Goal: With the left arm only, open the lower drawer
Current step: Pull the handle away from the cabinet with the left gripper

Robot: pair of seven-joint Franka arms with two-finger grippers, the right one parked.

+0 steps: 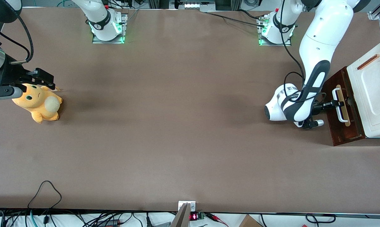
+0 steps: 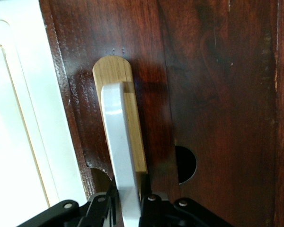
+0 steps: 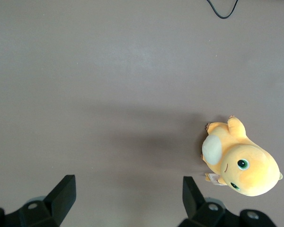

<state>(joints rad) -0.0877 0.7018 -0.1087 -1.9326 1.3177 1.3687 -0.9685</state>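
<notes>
The lower drawer (image 1: 342,130) has a dark reddish-brown front and sits at the working arm's end of the table, under a white boxy top (image 1: 374,94). Its white loop handle (image 1: 335,94) is mounted on a pale wood strip (image 1: 343,110). The left arm (image 1: 319,41) reaches down in front of the drawer. Its black gripper (image 1: 333,103) is at the middle of the handle. In the left wrist view the gripper (image 2: 128,208) has one finger on each side of the white handle (image 2: 118,137), closed against it, with the drawer front (image 2: 217,94) just past it.
A yellow plush toy (image 1: 38,104) lies toward the parked arm's end of the table. A black cable loop (image 1: 45,189) lies near the table's front edge. A round hole (image 2: 184,164) shows in the drawer front beside the handle.
</notes>
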